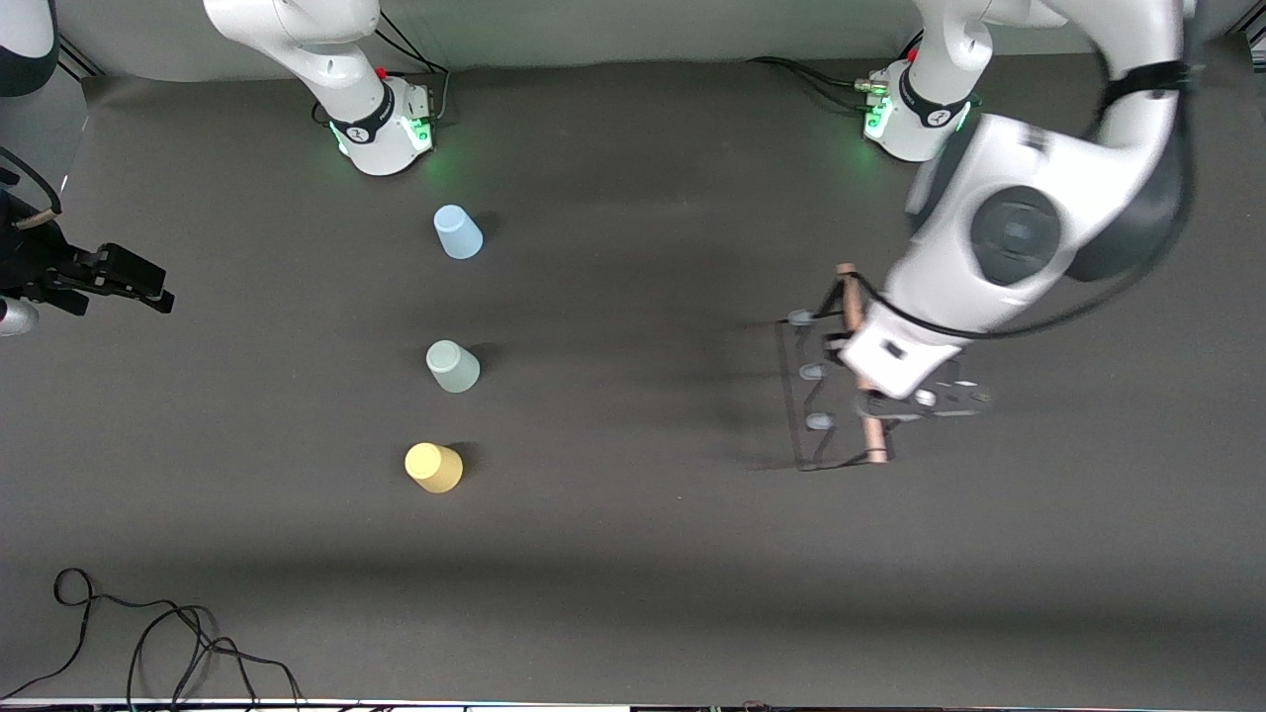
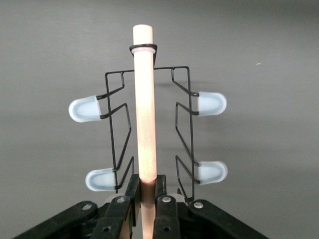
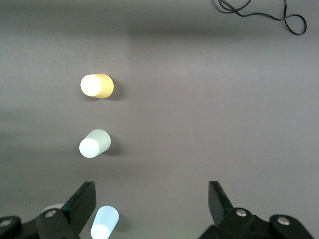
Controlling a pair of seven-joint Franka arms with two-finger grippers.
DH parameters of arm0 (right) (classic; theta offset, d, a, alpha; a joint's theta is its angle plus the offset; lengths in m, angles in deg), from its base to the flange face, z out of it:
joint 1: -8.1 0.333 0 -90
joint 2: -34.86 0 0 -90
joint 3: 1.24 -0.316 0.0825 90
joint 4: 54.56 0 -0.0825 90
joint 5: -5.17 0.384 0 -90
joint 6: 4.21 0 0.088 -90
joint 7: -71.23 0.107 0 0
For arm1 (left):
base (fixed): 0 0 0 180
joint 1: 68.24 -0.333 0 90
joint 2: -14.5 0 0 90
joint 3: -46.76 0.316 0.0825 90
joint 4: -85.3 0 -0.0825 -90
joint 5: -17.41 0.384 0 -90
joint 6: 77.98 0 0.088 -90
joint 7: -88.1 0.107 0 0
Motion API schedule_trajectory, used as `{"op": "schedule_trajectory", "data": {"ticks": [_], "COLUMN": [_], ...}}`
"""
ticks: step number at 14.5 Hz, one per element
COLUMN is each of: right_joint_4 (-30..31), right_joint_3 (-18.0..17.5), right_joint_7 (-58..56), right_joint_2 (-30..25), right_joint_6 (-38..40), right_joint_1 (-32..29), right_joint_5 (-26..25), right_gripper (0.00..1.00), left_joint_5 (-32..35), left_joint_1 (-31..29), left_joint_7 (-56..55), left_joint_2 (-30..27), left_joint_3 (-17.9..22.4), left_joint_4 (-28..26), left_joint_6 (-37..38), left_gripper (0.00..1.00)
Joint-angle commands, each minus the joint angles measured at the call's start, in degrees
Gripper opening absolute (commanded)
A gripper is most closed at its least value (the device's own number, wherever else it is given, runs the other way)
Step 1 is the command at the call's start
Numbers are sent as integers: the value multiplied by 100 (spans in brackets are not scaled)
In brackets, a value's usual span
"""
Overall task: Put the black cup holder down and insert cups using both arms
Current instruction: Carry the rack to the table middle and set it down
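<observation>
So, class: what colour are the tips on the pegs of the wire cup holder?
Pale blue, on the black cup holder; the left wrist view shows them best.

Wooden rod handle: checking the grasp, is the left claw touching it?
Touching. The left wrist view shows the left claw shut with its fingers pressed against both sides of the wooden rod handle.

Front camera: high, facing both bases, whole worktop [image 1: 633,593]. Wrist cameras: close, downward; right shared the cups [image 3: 97,85].
</observation>
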Motion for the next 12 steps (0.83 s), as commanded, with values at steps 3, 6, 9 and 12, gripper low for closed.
{"op": "schedule_trajectory", "data": {"ticks": [3, 6, 9, 12], "right_joint_4": [-121, -121, -121, -121], "right_joint_3": [21, 21, 21, 29], "right_joint_7": [-101, -101, -101, -101], "right_joint_2": [51, 51, 51, 51], "right_joint_6": [92, 92, 92, 92], "right_joint_1": [8, 8, 8, 8], "right_joint_5": [-28, -28, -28, -28], "right_gripper": [100, 100, 100, 100], "left_joint_5": [-42, -33, -33, -33], "left_joint_1": [773, 1081, 1283, 1529], "left_joint_7": [-712, -1353, -1653, -1907], "left_joint_2": [232, 435, 452, 672], "left_joint_3": [107, 107, 107, 98], "left_joint_4": [-196, -196, -144, -65], "left_joint_6": [-636, -1173, -1226, -1656], "left_gripper": [0, 0, 0, 0]}}
